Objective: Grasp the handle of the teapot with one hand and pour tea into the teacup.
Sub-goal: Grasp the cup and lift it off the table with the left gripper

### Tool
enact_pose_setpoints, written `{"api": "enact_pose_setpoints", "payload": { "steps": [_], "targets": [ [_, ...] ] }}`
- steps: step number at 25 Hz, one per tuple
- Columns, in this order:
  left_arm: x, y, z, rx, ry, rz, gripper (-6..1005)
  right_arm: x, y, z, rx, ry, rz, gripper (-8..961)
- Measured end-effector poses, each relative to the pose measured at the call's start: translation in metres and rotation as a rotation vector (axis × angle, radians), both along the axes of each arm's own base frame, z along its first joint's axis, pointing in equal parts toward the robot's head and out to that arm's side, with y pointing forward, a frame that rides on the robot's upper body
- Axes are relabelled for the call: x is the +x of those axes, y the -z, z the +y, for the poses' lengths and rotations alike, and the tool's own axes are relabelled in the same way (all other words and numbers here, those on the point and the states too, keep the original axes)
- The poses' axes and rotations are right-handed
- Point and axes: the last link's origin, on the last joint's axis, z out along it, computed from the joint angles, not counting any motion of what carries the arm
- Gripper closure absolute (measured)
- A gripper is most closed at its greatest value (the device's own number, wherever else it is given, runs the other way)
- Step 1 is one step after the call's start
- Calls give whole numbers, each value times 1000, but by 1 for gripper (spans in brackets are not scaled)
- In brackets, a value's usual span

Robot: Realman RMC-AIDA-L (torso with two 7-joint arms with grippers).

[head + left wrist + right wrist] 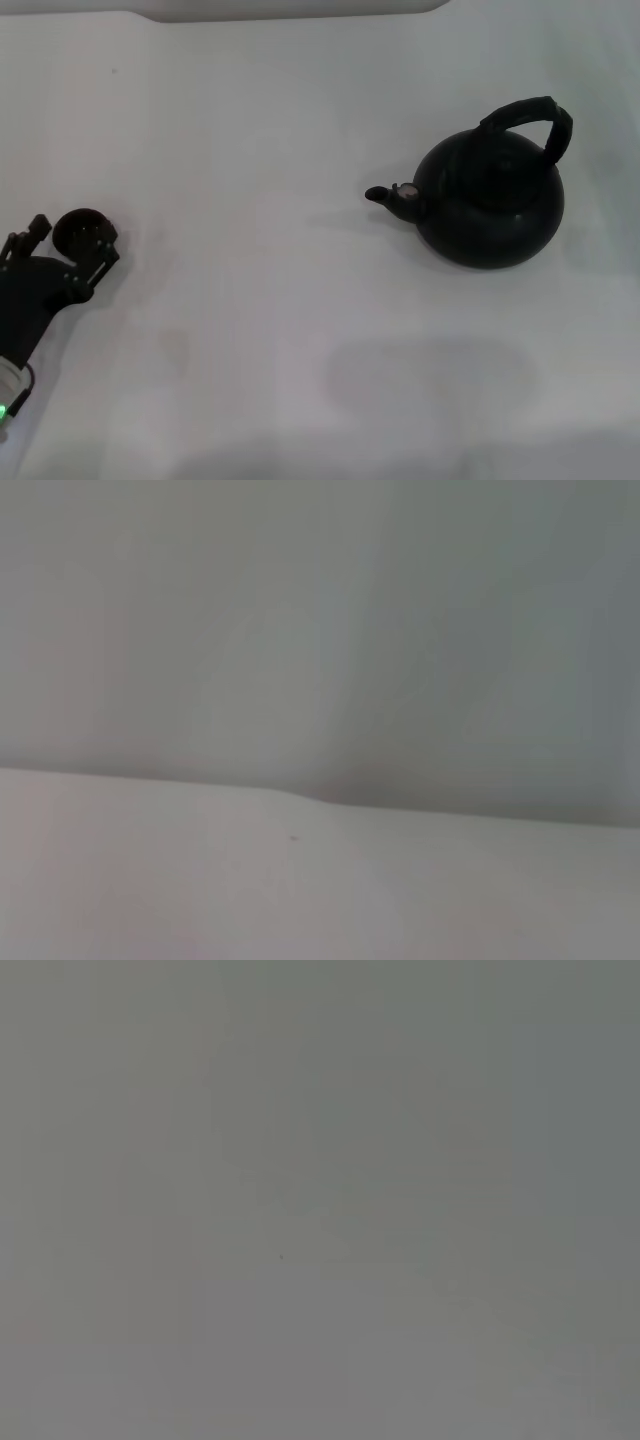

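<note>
The teapot (490,200) is a round squat black pot standing upright on the white table at the right of the head view. Its short spout (385,196) points left. Its thick black arched handle (530,118) rises over the top, with nothing holding it. The teacup (82,228), tiny, round and dark, is at the far left. My left gripper (62,255) is right against the teacup, reaching in from the lower left; it is open and does not hold the cup. My right gripper is out of view.
The white table (300,330) runs between the teacup and the teapot. Its far edge (300,12) meets a pale wall at the top. The left wrist view shows only the tabletop (300,900) and wall; the right wrist view shows a plain grey surface.
</note>
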Motion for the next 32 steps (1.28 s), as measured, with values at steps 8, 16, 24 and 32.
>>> {"api": "enact_pose_setpoints", "payload": {
  "steps": [8,16,24,32],
  "targets": [
    [-2,3,3,-25,-18,12,122,0,0,0,2,0,1,319],
    [-3,3,4,-27,-18,18,122,-1,-1,1,4,-3,1,319],
    [-5,2,4,-30,-23,24,121,-2,-2,2,10,-10,-1,319],
    [-5,5,7,-59,-23,41,121,-1,-1,1,9,-6,0,320]
  ]
}}
